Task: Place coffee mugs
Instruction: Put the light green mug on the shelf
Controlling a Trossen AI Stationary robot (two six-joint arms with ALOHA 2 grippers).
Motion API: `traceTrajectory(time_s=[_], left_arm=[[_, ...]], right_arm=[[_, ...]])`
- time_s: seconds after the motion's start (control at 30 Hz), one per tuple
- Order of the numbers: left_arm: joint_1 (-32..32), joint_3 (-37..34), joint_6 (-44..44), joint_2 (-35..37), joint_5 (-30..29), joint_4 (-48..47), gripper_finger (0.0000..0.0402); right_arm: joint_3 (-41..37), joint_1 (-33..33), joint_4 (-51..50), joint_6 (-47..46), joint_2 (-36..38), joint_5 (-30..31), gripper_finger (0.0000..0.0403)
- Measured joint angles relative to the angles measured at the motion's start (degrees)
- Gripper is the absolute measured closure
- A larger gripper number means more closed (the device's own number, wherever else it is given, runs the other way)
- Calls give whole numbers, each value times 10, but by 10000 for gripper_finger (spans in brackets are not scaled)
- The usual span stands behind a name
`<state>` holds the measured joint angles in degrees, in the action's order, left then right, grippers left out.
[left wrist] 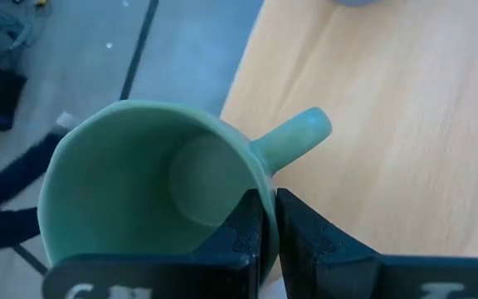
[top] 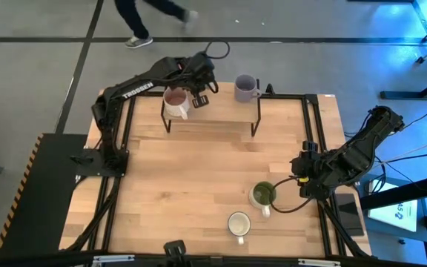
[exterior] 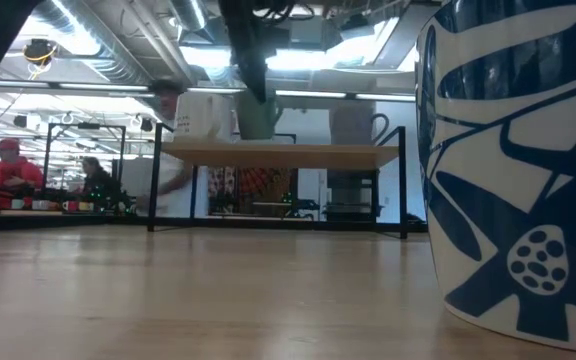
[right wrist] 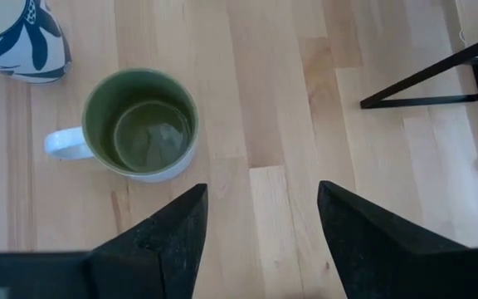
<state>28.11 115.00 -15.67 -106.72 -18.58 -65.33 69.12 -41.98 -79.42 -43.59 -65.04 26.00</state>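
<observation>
At upper left, our left tool (left wrist: 268,237) pinches the teal-green mug (left wrist: 152,191) by its rim over the shelf (top: 213,120); we should lower it level, clear of neighbours. At right, our right tool (right wrist: 260,224) waits open by the olive-green mug (right wrist: 139,124).

The word "TROSSEN" is printed in white capitals on the upper link of the left arm (top: 136,90), running along the link just beside the raised wooden shelf (top: 213,115). No other lettering, number or sign is legible
</observation>
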Motion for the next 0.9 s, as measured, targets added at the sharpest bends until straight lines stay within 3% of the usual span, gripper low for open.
traceTrajectory(time_s=[0.9], left_arm=[[8,0,-48,-37,30,-16,379]], right_arm=[[0,0,-1,1,0,0,185]])
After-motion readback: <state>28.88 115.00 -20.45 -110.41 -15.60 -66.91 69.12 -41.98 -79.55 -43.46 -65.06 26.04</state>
